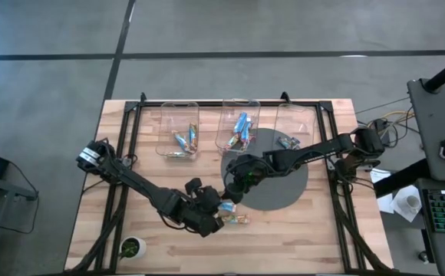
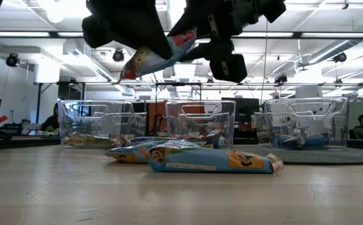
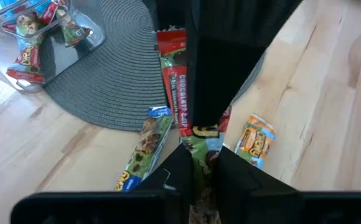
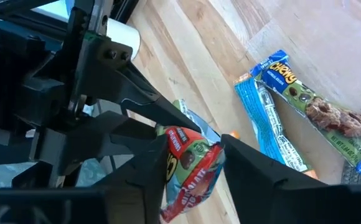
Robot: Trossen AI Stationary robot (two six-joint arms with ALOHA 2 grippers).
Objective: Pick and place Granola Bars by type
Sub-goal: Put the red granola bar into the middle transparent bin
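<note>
Red bar held aloft by left arm

Red-wrapped bar (image 4: 190,168): above table (image 1: 322,230), clamped by left fingers (image 3: 199,163), right fingers (image 4: 196,163) closing on it. Loose bars (image 2: 213,159): on wood at 7 o'clock of grey mat (image 1: 284,192). Bins (image 1: 178,130): 12 o'clock.

desk (image 1: 322,230): pale wood planks, matt | mat (image 3: 106,74): grey woven, ribbed | bins (image 2: 94,122): clear glossy plastic | Granola Bars (image 2: 213,159): shiny crinkled foil | tools: dark matt plastic
</note>
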